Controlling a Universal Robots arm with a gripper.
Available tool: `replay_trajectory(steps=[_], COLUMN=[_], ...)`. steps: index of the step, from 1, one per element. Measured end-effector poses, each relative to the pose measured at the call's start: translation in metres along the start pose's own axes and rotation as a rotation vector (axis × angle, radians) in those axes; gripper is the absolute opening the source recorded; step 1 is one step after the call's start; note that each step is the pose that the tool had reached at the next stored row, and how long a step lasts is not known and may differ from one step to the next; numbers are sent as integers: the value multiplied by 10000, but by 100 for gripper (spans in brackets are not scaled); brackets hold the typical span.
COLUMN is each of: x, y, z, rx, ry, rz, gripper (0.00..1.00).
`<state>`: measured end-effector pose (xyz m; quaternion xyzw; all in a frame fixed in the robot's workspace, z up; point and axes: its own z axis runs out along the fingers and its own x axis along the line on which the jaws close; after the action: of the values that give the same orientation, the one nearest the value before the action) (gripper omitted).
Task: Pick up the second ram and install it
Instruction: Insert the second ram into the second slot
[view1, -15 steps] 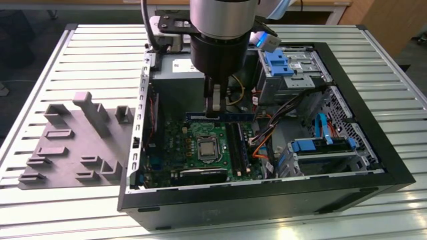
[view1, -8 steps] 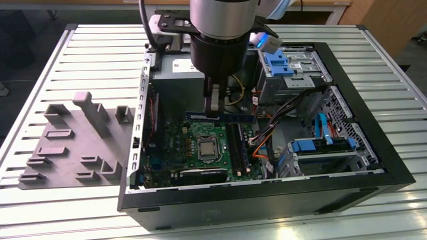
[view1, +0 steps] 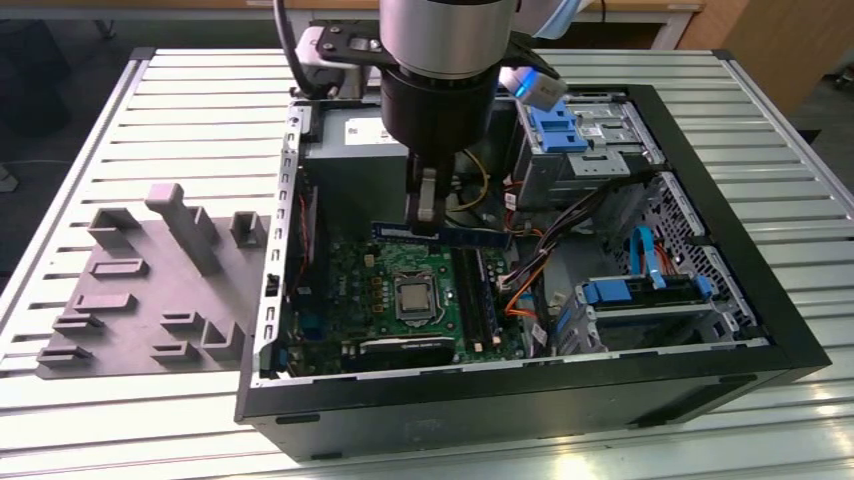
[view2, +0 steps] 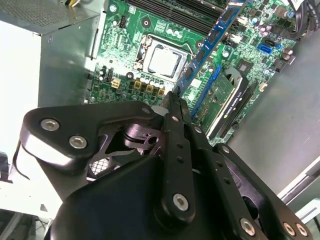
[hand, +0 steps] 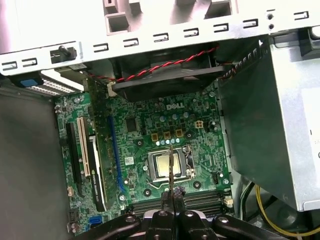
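My gripper (view1: 424, 226) is shut on the second ram (view1: 470, 238), a long dark-blue stick held level inside the open computer case (view1: 747, 340). It hangs above the green motherboard (view1: 354, 280), just over the far end of the black memory slots (view1: 470, 292). In the second wrist view the ram (view2: 210, 45) runs out from the shut gripper (view2: 176, 98) across the board. In the first wrist view the ram (hand: 171, 161) shows edge-on as a thin line over the processor (hand: 167, 166), with the gripper (hand: 171, 192) above the memory slots (hand: 205, 201).
A grey moulded holder tray (view1: 147, 290) lies on the slatted table at the exterior view's left. The grey power-supply box (view1: 350, 150) stands behind the gripper. Cables (view1: 534, 270) and blue drive bays (view1: 641, 295) crowd the case's right side. An expansion card (hand: 97, 165) stands on the board.
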<state>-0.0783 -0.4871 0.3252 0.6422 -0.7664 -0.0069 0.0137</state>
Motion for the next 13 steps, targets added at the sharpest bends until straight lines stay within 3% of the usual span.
replay_trajectory(steps=[13], x=[0], y=[0], z=[0], rx=[-7], ry=[-18], rz=[643], gripper=[11])
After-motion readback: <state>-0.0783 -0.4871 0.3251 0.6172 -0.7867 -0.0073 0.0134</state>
